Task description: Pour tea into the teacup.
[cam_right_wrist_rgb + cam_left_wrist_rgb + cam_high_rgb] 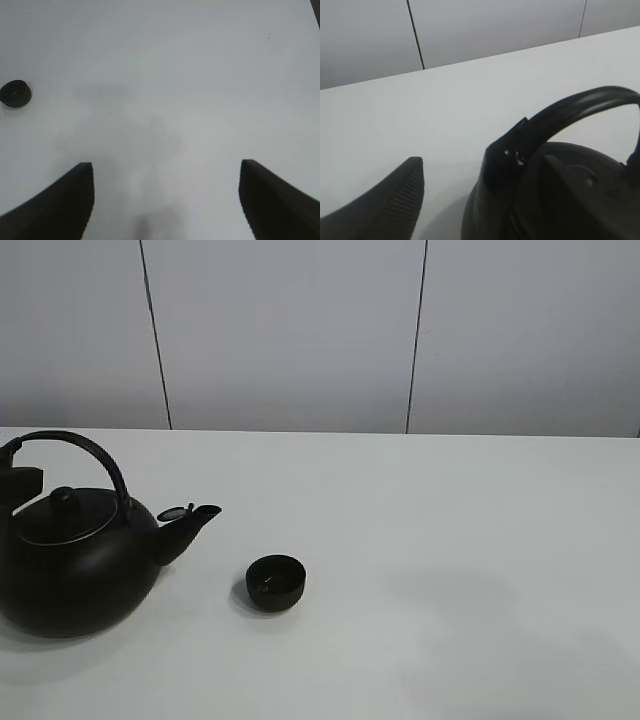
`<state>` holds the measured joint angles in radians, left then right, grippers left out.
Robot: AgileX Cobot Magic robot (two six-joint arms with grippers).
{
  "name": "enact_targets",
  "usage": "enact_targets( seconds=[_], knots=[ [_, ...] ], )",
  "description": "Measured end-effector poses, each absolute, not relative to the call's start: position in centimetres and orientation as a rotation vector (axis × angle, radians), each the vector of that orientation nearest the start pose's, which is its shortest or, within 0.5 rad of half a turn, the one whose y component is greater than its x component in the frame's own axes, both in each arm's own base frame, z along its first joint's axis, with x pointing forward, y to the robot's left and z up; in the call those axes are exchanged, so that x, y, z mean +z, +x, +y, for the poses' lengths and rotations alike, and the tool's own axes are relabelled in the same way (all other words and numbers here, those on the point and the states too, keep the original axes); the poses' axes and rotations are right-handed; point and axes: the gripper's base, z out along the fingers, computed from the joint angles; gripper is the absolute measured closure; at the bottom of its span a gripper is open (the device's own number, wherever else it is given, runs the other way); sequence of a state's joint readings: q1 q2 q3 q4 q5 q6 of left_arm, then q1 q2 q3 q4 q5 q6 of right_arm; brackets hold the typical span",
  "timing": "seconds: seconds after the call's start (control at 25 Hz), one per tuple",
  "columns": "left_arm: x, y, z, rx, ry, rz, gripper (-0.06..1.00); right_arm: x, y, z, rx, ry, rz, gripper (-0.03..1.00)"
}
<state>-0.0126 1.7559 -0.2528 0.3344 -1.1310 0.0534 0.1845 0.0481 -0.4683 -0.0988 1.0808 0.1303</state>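
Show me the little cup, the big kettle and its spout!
teacup (275, 582): exterior high view, inside of its bowl.
kettle (80, 580): exterior high view, on its round belly.
spout (186, 529): exterior high view, middle of its neck.

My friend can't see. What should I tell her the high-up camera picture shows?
A big black kettle sits at the left of a white table, its spout pointing toward a small black teacup standing apart from it. Behind is a grey panelled wall.
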Motion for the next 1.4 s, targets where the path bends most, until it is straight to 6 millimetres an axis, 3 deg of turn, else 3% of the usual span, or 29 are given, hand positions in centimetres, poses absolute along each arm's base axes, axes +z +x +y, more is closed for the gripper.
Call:
enact_targets(
  seconds=[0.32,0.8,1.2,1.4],
  knots=[
    [12.3,23.4,-3.0,-0.138,0.413,1.816,0.82,26.7,0.6,-0.7,0.064,-0.057,2.139,0.42],
    [12.9,23.2,-3.0,-0.157,0.408,1.839,0.82,26.7,0.6,-0.7,0.064,-0.057,2.140,0.42],
    [17.3,21.7,-4.7,-0.162,0.408,1.740,0.82,26.7,0.6,-0.7,0.065,-0.057,2.140,0.42],
    [18.1,21.2,-6.5,-0.210,0.411,1.738,0.82,26.7,0.6,-0.7,0.065,-0.057,2.140,0.42]
  ],
)
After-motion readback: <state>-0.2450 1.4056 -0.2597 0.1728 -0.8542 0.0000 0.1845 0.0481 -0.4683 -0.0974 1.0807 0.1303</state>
